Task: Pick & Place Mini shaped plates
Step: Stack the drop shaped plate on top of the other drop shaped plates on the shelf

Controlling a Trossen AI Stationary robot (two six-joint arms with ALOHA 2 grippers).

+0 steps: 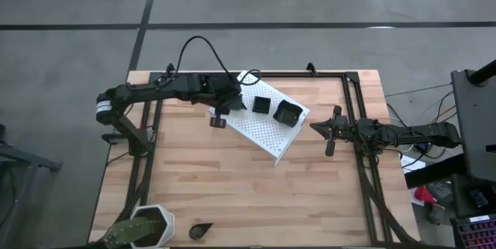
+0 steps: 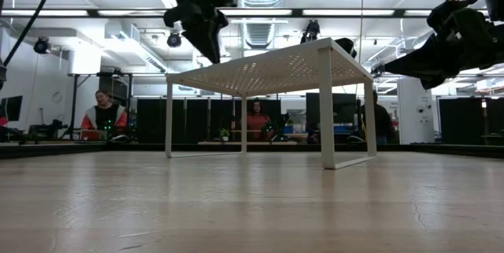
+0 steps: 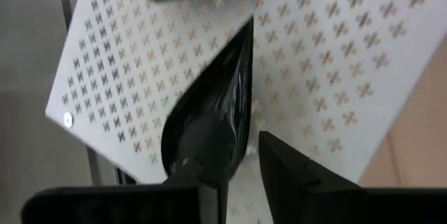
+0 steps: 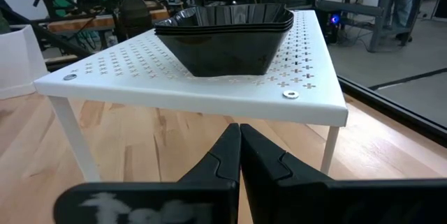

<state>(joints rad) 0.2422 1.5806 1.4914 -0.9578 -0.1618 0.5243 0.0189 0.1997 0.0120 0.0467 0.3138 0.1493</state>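
- Pot [image 1: 147,227] of white hexagon shape sits at the near left corner of the surface [image 1: 256,195], with one teardrop dish [image 1: 200,230] just beside it; I judge that dish is waiting to be fetched, since it lies well apart from the others
- My left pincer [image 3: 241,158] hangs over the left end of the white perforated rack [image 1: 267,136], reaching in from the left edge so the arm stays clear of the dishes already set down
- In the left wrist view its fingers [image 3: 297,172] stand apart with a black leaf-shaped dish [image 3: 213,112] lying between them on the rack top; one finger overlaps the dish's rim, so I cannot say it is fully let go, though I read this as the release of a placement
- The dish lies flat on the perforated sheet near the rack's edge, which I think keeps it steady once freed
- Two more black dishes, a small square one [image 1: 262,105] and a wavy-rimmed one [image 1: 288,112], rest further right on the rack, spaced apart so each has its own patch
- My right pincer [image 4: 239,144] waits off the rack's right end, well above the surface, clenched on nothing, parked out of the working arm's way
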